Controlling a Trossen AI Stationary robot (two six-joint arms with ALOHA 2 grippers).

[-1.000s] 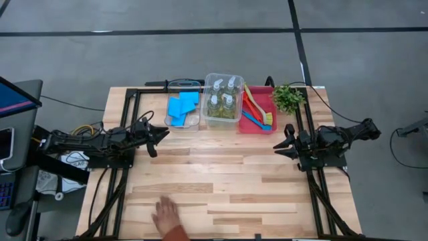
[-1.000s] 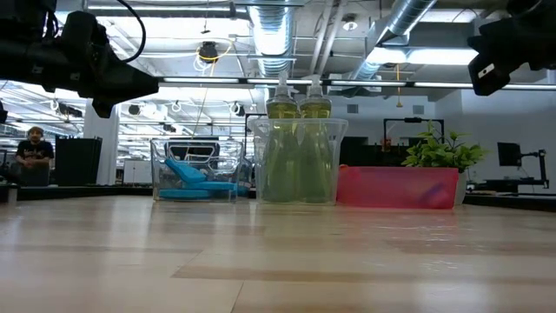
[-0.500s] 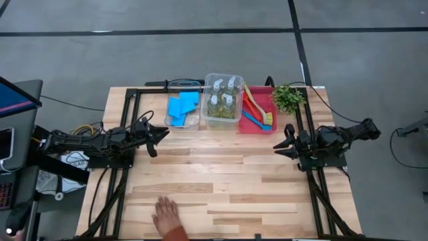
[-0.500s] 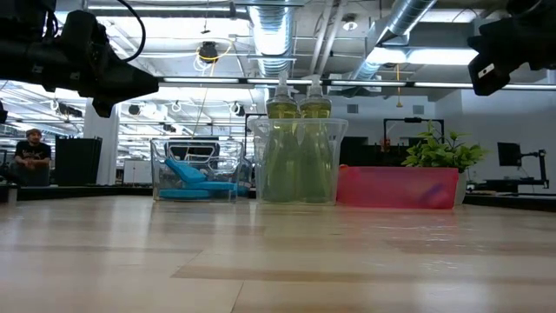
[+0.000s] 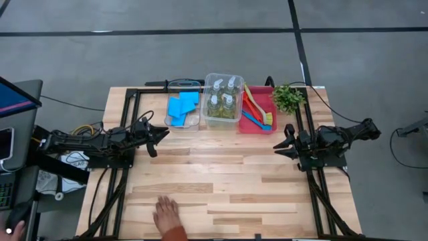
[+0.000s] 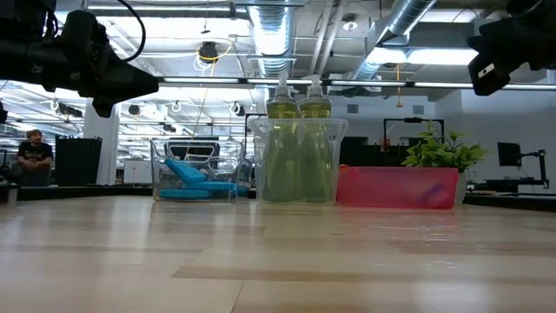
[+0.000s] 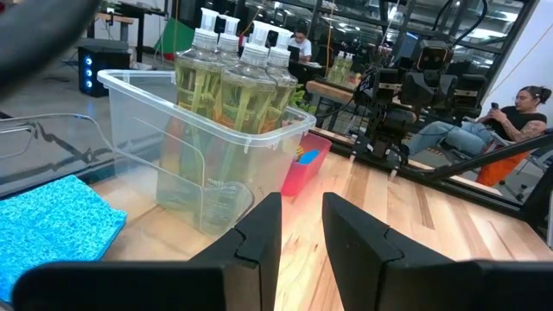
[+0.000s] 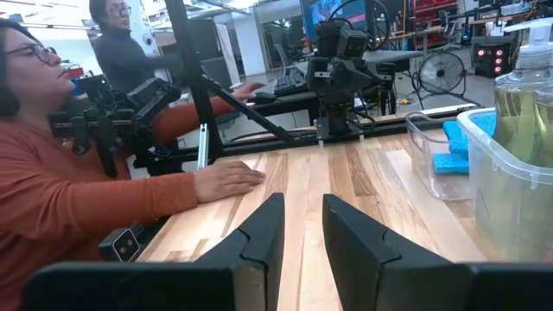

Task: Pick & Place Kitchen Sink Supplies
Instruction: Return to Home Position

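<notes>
One broad wooden surface (image 5: 221,181) fills the middle of the room, and both dark arms are out at its flanks, nothing in their grip. The left arm (image 5: 87,144) lies along the left edge with the left end effector (image 5: 159,138) pointing inward, raised off the wood. From its wrist view the two fingers (image 7: 259,238) stand apart by a narrow gap, with nothing between them. The right arm (image 5: 334,140) is over on the right edge, well apart from its partner. The right end effector (image 5: 285,139) faces back across the boards, its fingers (image 8: 259,233) also slightly apart and empty.

Along the far edge three bins sit in a row, close side by side. In the centre is the taller clear bin (image 5: 204,100), and four bottles (image 5: 229,104) of yellow-green liquid stand upright inside it, packed two by two. Just to its right, the red bin (image 5: 270,94) holds the brushes (image 5: 254,107), red, blue and yellow-green, lying across one another. To the left, the smaller clear bin (image 5: 184,82) has the bright-blue sponges (image 5: 182,107) piled in it, tilted and overlapping.

At the far right corner, just beside the red bin, a little leafy plant (image 5: 287,98). And at the near edge, a person's hand (image 5: 166,214) rests flat on the wood, an orange sleeve behind it.
</notes>
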